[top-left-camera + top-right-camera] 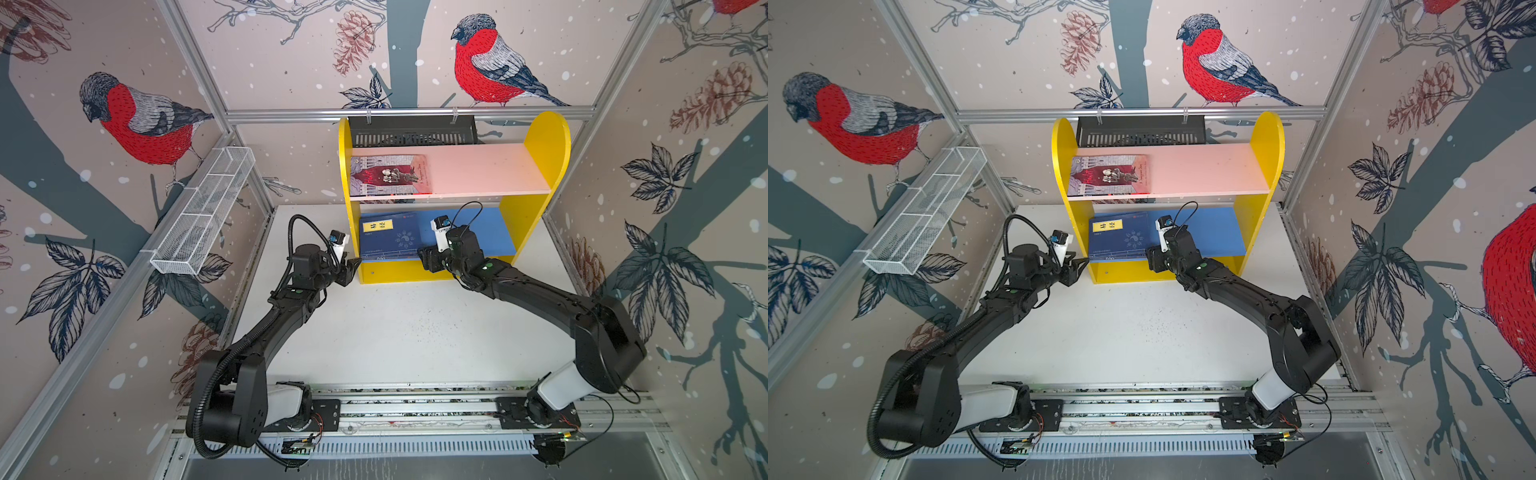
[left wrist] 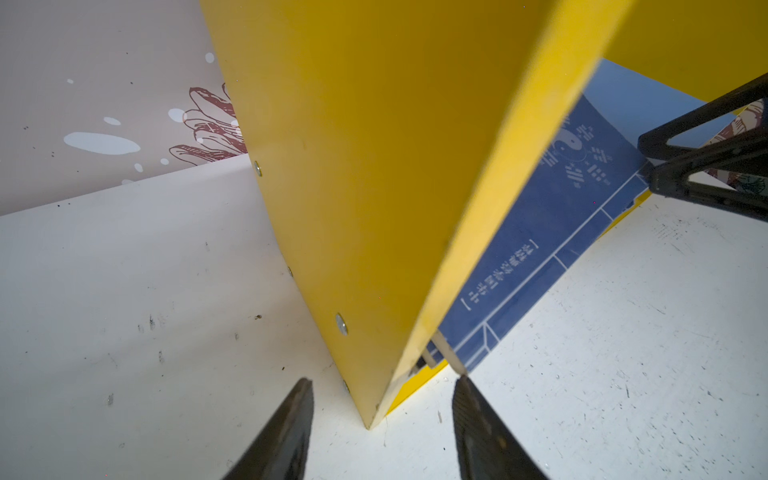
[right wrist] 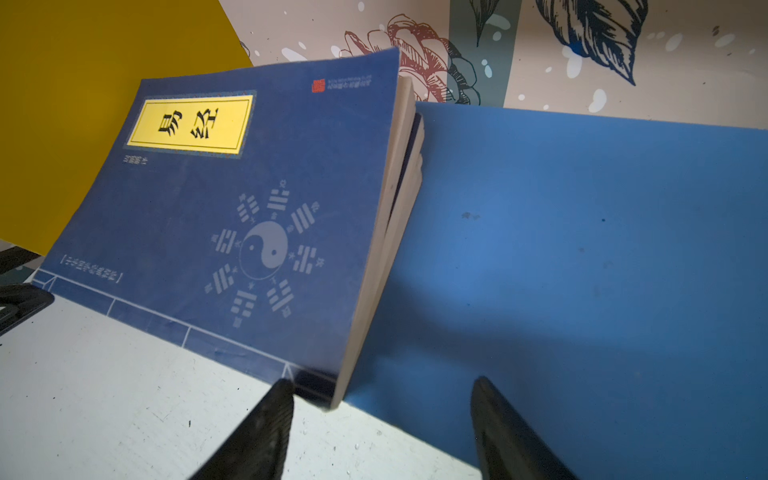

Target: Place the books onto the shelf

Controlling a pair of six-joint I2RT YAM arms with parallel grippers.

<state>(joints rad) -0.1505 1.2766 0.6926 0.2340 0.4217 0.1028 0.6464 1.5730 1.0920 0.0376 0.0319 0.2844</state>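
Note:
The yellow shelf (image 1: pixel 544 141) (image 1: pixel 1266 137) stands at the back of the table. A red and grey illustrated book (image 1: pixel 388 174) (image 1: pixel 1108 174) lies flat on the left of its pink upper board (image 1: pixel 478 170). Navy books (image 1: pixel 388 239) (image 1: pixel 1119 237) (image 3: pixel 232 216) are stacked on the left of the blue lower board (image 1: pixel 478 232) (image 3: pixel 582 249), overhanging its front edge. My left gripper (image 1: pixel 353 266) (image 2: pixel 382 380) is open at the shelf's front left corner, with the side panel (image 2: pixel 374 166) in line between its fingers. My right gripper (image 1: pixel 424 255) (image 3: pixel 383 381) is open and empty at the stack's front right corner.
A white wire mesh basket (image 1: pixel 203 220) hangs on the left frame rail. A black slotted tray (image 1: pixel 411 131) hangs behind the shelf top. The white table (image 1: pixel 415 332) stretches from the shelf front to the arm bases.

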